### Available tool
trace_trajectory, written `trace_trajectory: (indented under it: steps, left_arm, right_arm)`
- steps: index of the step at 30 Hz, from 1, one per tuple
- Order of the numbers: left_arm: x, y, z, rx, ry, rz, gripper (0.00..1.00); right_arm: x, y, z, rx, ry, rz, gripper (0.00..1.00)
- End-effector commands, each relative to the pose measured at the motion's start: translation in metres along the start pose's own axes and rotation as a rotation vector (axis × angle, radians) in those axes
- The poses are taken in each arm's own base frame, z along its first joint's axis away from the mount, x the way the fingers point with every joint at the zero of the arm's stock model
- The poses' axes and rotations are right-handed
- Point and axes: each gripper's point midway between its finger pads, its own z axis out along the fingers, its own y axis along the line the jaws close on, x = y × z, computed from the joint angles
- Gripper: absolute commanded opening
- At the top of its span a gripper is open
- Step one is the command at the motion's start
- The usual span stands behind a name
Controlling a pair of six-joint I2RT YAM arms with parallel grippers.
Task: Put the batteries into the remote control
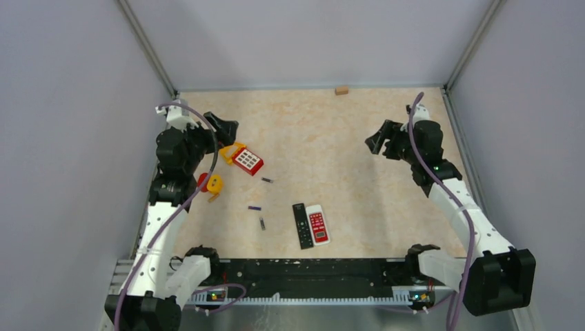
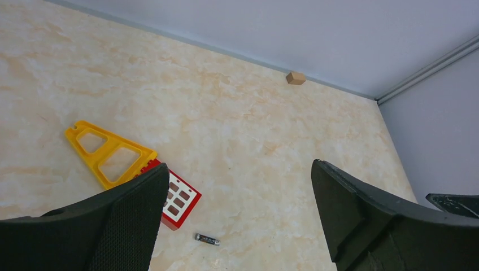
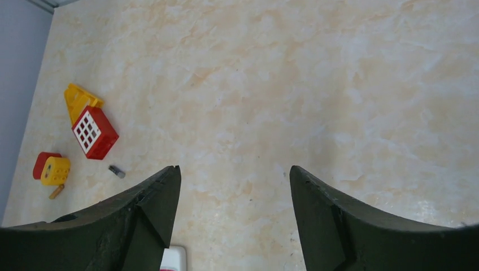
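Top external view has both my grippers well away from the work: my left gripper point(image 1: 224, 127) hangs at the far left of the table point(image 1: 345, 158), fingers spread wide and empty; my right gripper point(image 1: 378, 143) hangs at the far right, likewise spread and holding nothing; the three batteries lie loose and apart, left of centre: the far battery point(image 1: 267, 180) near the red toy point(image 1: 247, 160), the middle battery point(image 1: 255, 207) and the near battery point(image 1: 262, 223) closer to the black remote point(image 1: 302, 225), which lies right beside the white remote point(image 1: 318, 224); I cannot tell which of the two is to be loaded, nor whether any compartment is open; the risks, as I judge them: cells this thin and round may roll or skid off when a fingertip nudges them; a pinch against the flat table may close on nothing; a wide approach to the far battery may knock the toy into it; and polarity is too small to read, so a cell could go in backwards.
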Motion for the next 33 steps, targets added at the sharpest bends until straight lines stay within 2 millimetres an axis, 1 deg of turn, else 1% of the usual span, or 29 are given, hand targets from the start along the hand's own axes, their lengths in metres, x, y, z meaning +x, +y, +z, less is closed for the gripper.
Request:
trace_trajectory:
  steps: [1, 3, 4, 6, 9, 10, 12, 15, 17, 20, 22, 25, 29, 33]
  left_arm:
    - [-0.016, -0.01, -0.004, 0.036, -0.072, -0.004, 0.99]
    - [-0.013, -0.009, -0.005, 0.031, -0.061, -0.006, 0.99]
    - [-0.011, -0.009, -0.005, 0.035, -0.055, -0.008, 0.99]
    - [-0.008, -0.009, -0.004, 0.042, -0.043, -0.015, 0.99]
    - [-0.003, -0.012, -0.004, 0.061, -0.021, -0.021, 0.99]
    - [-0.002, -0.013, -0.004, 0.064, -0.012, -0.015, 0.99]
    - [0.002, -0.007, -0.005, 0.03, 0.007, -0.017, 0.99]
    - [0.007, 0.005, -0.006, -0.032, 0.027, -0.029, 0.99]
    - [0.01, 0.007, -0.006, -0.046, 0.032, -0.04, 0.99]
    - [0.015, 0.008, -0.006, -0.045, 0.043, -0.051, 0.99]
    - [0.018, 0.01, -0.007, -0.047, 0.049, -0.055, 0.99]
    - [0.022, 0.012, -0.006, -0.053, 0.056, -0.057, 0.99]
    - [0.025, 0.014, -0.004, -0.058, 0.064, -0.057, 0.99]
    - [0.026, 0.016, -0.002, -0.06, 0.07, -0.055, 0.99]
  right_arm:
    - [0.018, 0.024, 0.0, -0.051, 0.054, -0.069, 0.75]
    - [0.036, 0.039, -0.001, -0.051, 0.092, -0.129, 0.77]
    - [0.046, 0.049, -0.002, -0.067, 0.113, -0.153, 0.78]
    - [0.072, 0.072, -0.005, -0.112, 0.17, -0.194, 0.79]
    - [0.105, 0.097, -0.012, -0.136, 0.221, -0.244, 0.83]
    - [0.115, 0.105, -0.016, -0.137, 0.222, -0.263, 0.85]
    - [0.136, 0.119, -0.025, -0.129, 0.217, -0.31, 0.92]
    - [0.172, 0.123, -0.031, -0.079, 0.292, -0.362, 0.93]
    - [0.193, 0.121, -0.034, -0.033, 0.355, -0.405, 0.94]
    - [0.221, 0.118, -0.039, 0.016, 0.43, -0.502, 0.95]
    - [0.236, 0.114, -0.04, 0.042, 0.485, -0.541, 0.95]
    - [0.251, 0.112, -0.041, 0.045, 0.544, -0.566, 0.95]
    - [0.264, 0.121, -0.044, -0.032, 0.588, -0.563, 0.95]
    - [0.275, 0.124, -0.044, -0.066, 0.632, -0.573, 0.94]
